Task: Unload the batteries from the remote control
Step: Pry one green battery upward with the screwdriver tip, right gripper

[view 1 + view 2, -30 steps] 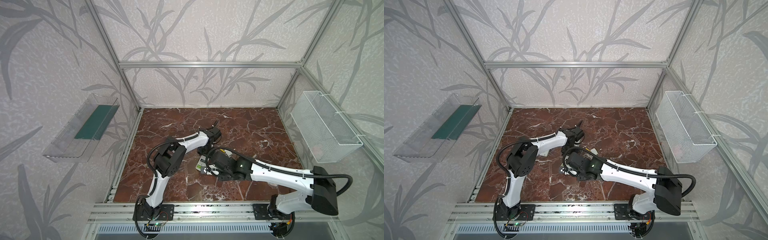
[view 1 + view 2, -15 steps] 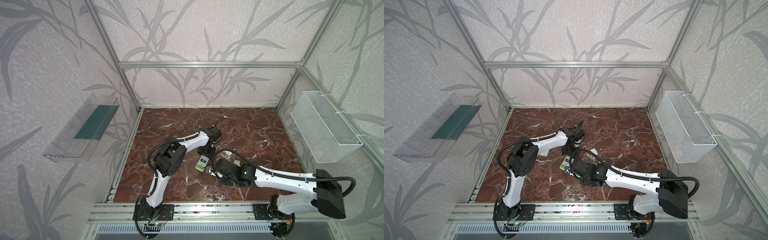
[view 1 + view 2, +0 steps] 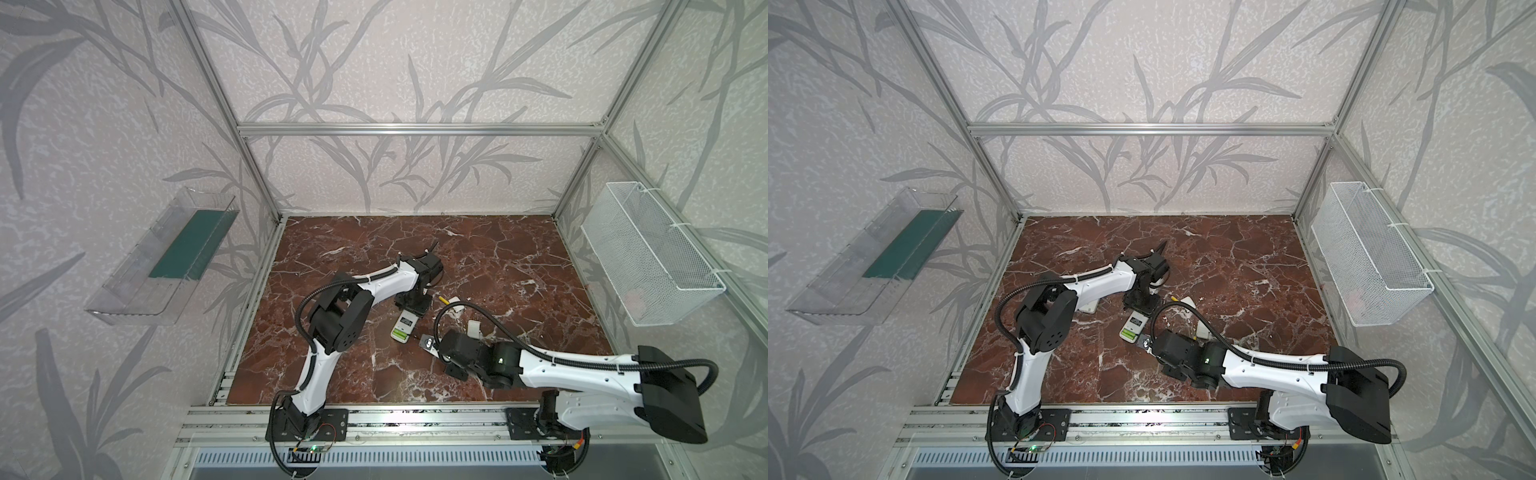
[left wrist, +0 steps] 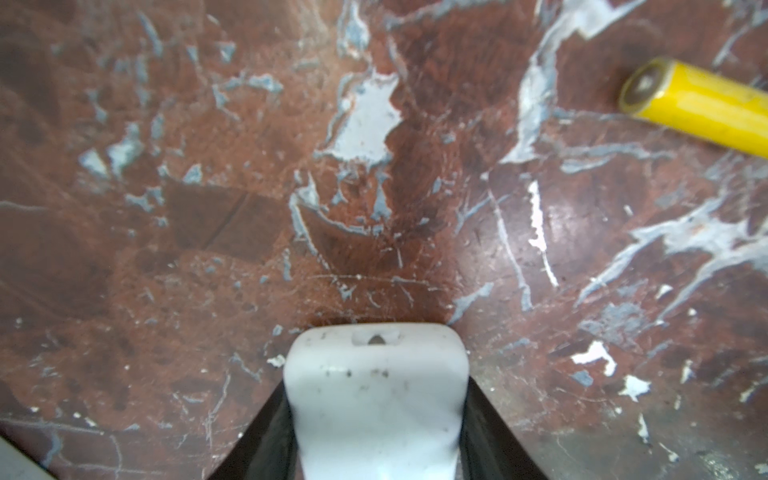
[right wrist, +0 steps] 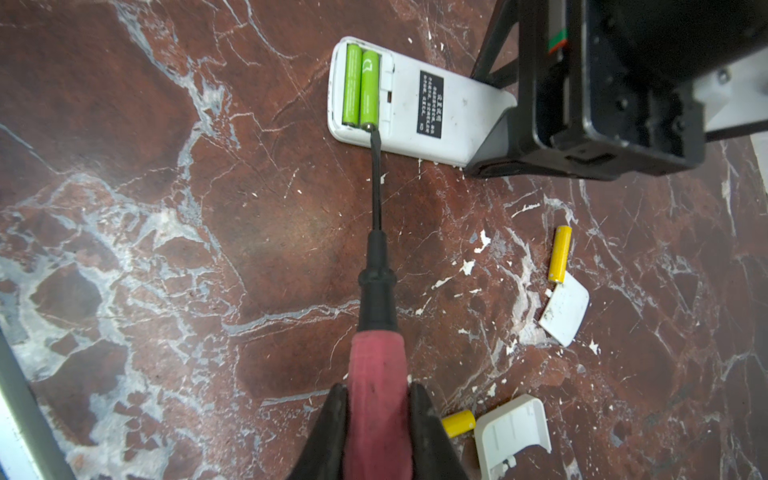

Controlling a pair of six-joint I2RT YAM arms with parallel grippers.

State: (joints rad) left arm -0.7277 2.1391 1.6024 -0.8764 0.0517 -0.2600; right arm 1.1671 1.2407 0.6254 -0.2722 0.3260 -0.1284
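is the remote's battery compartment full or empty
Full: both slots of the remote hold lime green batteries, cover off, with the screwdriver at one cell's end.

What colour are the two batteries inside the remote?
Lime green batteries, clearest in the right wrist view.

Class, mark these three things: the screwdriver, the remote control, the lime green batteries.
screwdriver point(image 5: 376, 374): right wrist view, its pink-red handle.
remote control point(image 5: 461, 112): right wrist view, its white back.
lime green batteries point(image 5: 369, 89): right wrist view, the cell nearest the screwdriver tip.
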